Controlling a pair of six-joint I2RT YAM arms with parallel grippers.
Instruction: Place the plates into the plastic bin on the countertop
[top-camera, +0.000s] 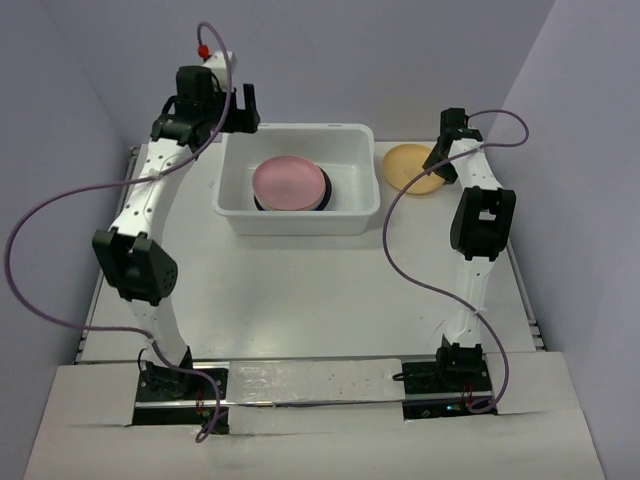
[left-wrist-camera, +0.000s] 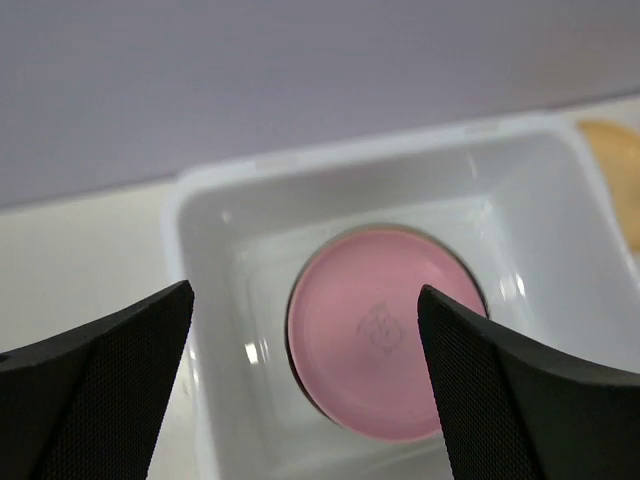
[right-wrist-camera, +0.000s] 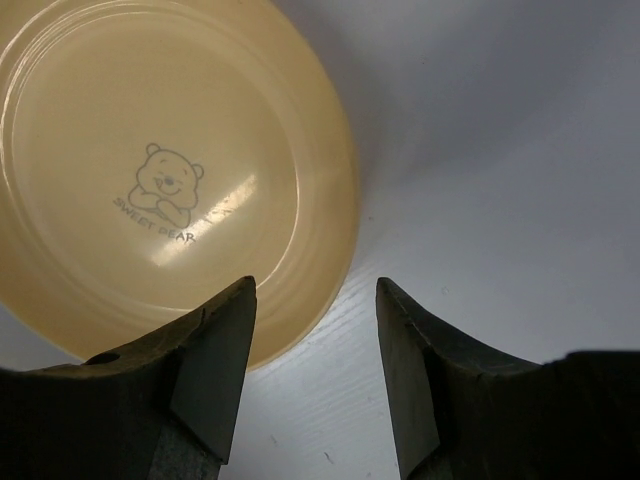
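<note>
The white plastic bin (top-camera: 240, 205) stands on the countertop (top-camera: 300, 290) at the back middle. A pink plate (top-camera: 288, 182) lies in it on top of a dark stack; it also shows in the left wrist view (left-wrist-camera: 385, 330), inside the bin (left-wrist-camera: 200, 230). My left gripper (top-camera: 243, 108) is open and empty above the bin's back left corner. A yellow-orange plate (top-camera: 408, 165) with a bear print lies on the counter right of the bin. My right gripper (right-wrist-camera: 315, 290) is open, straddling the rim of that plate (right-wrist-camera: 150, 180), one finger over it.
Pale lilac walls (top-camera: 60, 120) close in the counter on the left, back and right. Purple cables (top-camera: 30, 260) loop beside both arms. The arm bases sit at the near edge (top-camera: 310, 385).
</note>
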